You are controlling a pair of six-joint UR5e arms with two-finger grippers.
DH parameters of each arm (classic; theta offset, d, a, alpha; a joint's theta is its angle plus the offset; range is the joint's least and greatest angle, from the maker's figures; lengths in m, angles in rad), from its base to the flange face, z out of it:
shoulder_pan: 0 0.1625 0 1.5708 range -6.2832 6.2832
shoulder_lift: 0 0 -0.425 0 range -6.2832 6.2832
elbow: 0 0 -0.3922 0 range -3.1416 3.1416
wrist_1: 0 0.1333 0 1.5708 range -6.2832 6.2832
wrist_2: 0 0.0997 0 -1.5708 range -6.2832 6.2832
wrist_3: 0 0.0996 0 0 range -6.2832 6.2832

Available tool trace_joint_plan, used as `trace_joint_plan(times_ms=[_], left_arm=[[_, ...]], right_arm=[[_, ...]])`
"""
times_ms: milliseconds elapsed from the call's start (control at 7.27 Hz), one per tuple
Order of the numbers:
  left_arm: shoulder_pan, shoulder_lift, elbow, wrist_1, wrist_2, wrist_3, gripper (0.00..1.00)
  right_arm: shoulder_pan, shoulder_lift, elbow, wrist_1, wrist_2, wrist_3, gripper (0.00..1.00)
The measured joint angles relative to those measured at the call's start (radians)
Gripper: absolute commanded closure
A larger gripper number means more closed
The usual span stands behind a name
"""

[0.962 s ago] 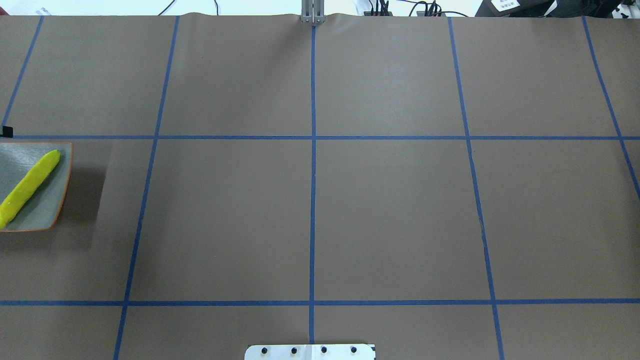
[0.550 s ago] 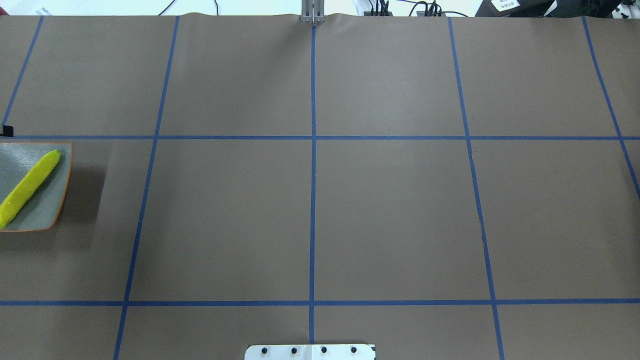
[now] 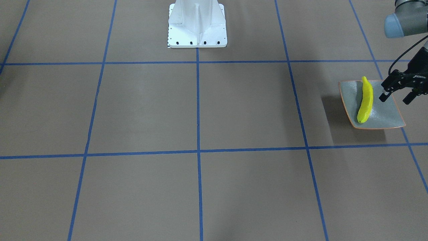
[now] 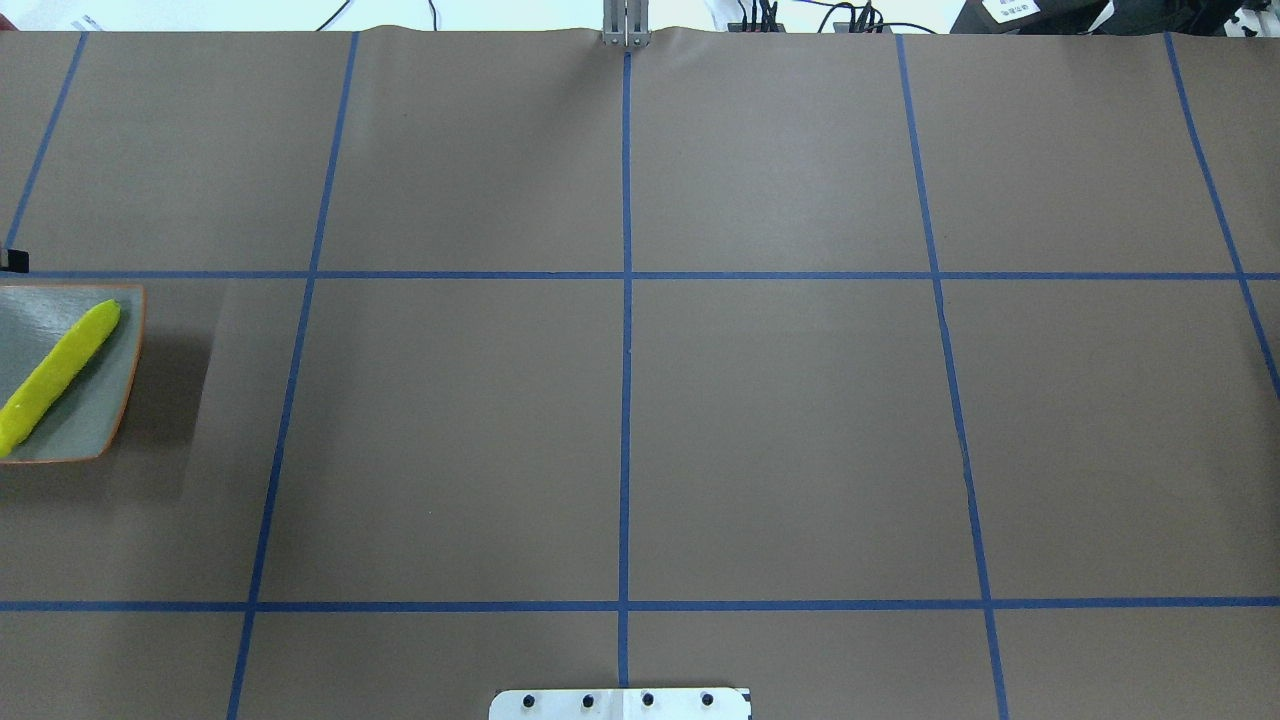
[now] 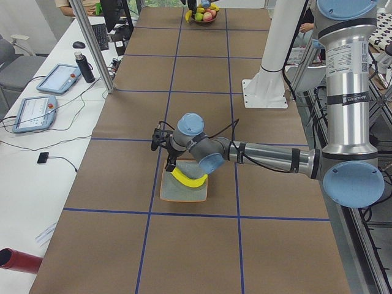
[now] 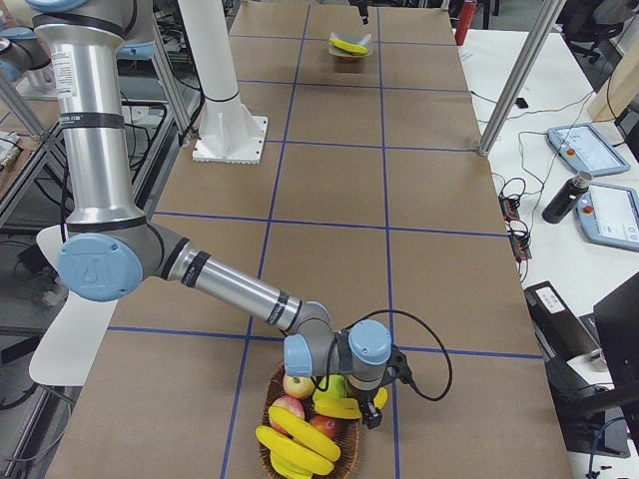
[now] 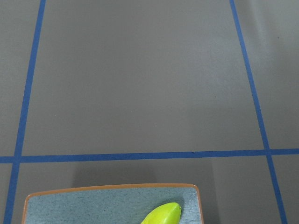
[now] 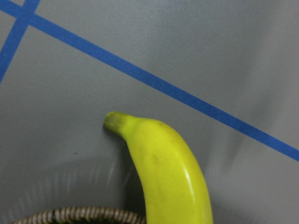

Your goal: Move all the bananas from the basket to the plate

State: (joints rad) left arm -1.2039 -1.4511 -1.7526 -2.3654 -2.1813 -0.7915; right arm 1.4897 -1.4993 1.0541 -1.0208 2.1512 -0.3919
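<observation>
One yellow banana [image 3: 365, 100] lies diagonally on the square grey-green plate [image 3: 384, 118] at the table's left end; both also show in the overhead view, the banana [image 4: 60, 375] on the plate [image 4: 95, 425]. My left gripper [image 3: 395, 98] is open and empty, well above the plate's edge beside that banana. At the other end, the wicker basket [image 6: 272, 461] holds more bananas [image 6: 295, 449] and apples. My right gripper [image 6: 367, 404] is low over the basket's rim by a banana [image 8: 163, 172]. Its fingers are hidden, so I cannot tell whether it is open or shut.
The white robot base [image 3: 197, 23] stands at the table's middle edge. Blue tape lines grid the brown table. A side bench with tablets [image 6: 599, 215] and a bottle [image 6: 557, 197] runs along the far side. A red cylinder [image 5: 18, 260] lies on that bench.
</observation>
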Motion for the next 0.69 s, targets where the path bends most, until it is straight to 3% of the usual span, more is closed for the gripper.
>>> trace_joint_plan(times_ms=[275, 687], left_arm=[[0.001, 0.0, 0.006, 0.0, 0.0, -0.001, 0.0], [0.002, -0.003, -0.001, -0.014, -0.003, -0.017, 0.0]], right_arm=[[0.029, 0.0, 0.035, -0.009, 0.003, -0.011, 1.0], [0.074, 0.003, 0.222, -0.156, 0.025, 0.012, 1.0]])
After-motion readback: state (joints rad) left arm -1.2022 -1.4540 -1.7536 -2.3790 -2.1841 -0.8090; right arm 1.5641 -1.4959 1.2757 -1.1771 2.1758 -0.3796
